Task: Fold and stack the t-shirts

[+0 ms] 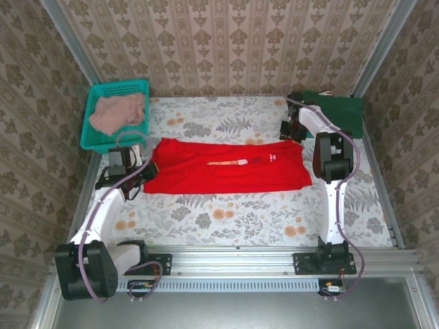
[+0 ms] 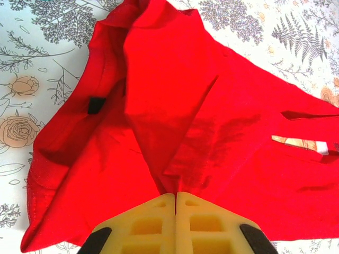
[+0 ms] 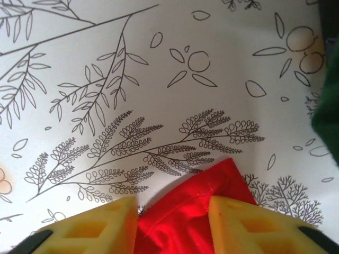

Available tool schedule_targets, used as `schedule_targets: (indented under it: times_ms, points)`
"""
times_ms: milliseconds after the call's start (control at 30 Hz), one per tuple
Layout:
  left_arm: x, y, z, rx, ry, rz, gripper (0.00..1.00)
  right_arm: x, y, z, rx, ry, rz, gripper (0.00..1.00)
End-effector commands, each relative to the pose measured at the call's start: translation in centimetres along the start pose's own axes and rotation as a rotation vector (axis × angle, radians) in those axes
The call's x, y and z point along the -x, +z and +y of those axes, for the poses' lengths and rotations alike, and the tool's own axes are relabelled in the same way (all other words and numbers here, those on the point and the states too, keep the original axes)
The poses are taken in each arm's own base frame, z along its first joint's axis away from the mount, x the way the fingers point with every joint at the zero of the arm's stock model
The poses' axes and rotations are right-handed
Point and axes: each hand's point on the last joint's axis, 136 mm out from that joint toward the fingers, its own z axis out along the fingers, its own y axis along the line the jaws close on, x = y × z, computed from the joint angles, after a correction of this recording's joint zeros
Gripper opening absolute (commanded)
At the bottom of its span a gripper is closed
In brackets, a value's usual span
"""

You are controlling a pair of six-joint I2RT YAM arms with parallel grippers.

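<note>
A bright red t-shirt (image 1: 226, 168) lies spread flat across the middle of the table, a printed strip showing near its centre. My left gripper (image 1: 146, 173) is at its left edge, shut and empty above the red cloth (image 2: 159, 121). My right gripper (image 1: 291, 130) sits at the shirt's far right corner. That red corner (image 3: 212, 182) lies between the parted fingers of the right gripper (image 3: 170, 202), which is open. A dusty pink t-shirt (image 1: 118, 113) is heaped in the basket. Dark green folded t-shirts (image 1: 336, 106) lie at the back right.
The teal mesh basket (image 1: 140, 86) stands at the back left corner. The floral tablecloth (image 1: 233, 212) is bare in front of the red shirt. Metal rails and patterned walls close the table in. An edge of green cloth (image 3: 328, 111) lies just right of my right gripper.
</note>
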Motion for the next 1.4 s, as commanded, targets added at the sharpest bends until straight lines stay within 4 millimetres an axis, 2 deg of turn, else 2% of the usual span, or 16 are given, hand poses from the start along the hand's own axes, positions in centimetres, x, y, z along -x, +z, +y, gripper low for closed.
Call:
schedule_targets:
  times_ms: [0,133,233,333,400,500,633,733,800,867,933,1033,1133,1167,1267,1367]
  points:
    - [0.1,0.0,0.5,0.017,-0.020,0.000,0.00,-1.8,1.1,0.2,0.023,0.021,0.074,0.27]
    - [0.1,0.1,0.6,0.020,-0.022,-0.003,0.00,-1.0,0.2,0.3,0.017,0.012,0.048,0.10]
    - [0.2,0.2,0.7,0.021,-0.026,0.000,0.00,0.3,-1.8,0.5,0.024,0.010,-0.008,0.00]
    - [0.8,0.3,0.5,0.015,-0.027,-0.012,0.00,2.3,-5.0,1.0,0.047,0.008,-0.108,0.00]
    - [2.0,0.2,-0.1,-0.007,-0.028,-0.032,0.00,4.0,-7.6,1.4,0.072,0.009,-0.189,0.00]
    - [5.1,-0.5,-1.8,-0.052,-0.023,-0.088,0.00,5.8,-10.9,1.4,0.094,0.017,-0.293,0.00]
    - [10.5,-1.5,-4.0,-0.085,0.004,-0.182,0.00,7.5,-12.8,0.3,0.121,0.061,-0.366,0.00]
    - [14.9,-1.6,-5.5,-0.110,0.045,-0.249,0.00,8.4,-12.8,0.0,0.190,0.094,-0.386,0.00]
    - [17.8,-1.0,-6.7,-0.148,0.081,-0.285,0.00,8.7,-12.1,-0.3,0.216,0.103,-0.390,0.00]
    - [19.7,-0.1,-7.5,-0.178,0.099,-0.286,0.00,8.5,-11.4,-0.7,0.219,0.108,-0.377,0.00]
    - [20.6,1.0,-8.1,-0.220,0.109,-0.273,0.00,8.0,-10.6,-1.3,0.214,0.117,-0.358,0.00]
    - [19.9,1.3,-8.4,-0.253,0.118,-0.255,0.00,6.7,-9.9,-1.8,0.219,0.097,-0.359,0.00]
    - [17.2,0.6,-7.4,-0.227,0.127,-0.256,0.00,5.5,-9.7,-2.8,0.214,0.095,-0.392,0.02]
    - [16.1,0.3,-6.8,-0.207,0.126,-0.259,0.00,4.9,-9.4,-3.0,0.224,0.097,-0.390,0.07]
    - [13.5,-0.3,-5.7,-0.179,0.117,-0.259,0.00,3.2,-8.7,-3.0,0.254,0.108,-0.334,0.33]
    - [11.4,-0.3,-5.2,-0.173,0.115,-0.220,0.00,1.8,-9.1,-2.2,0.302,0.105,-0.317,0.34]
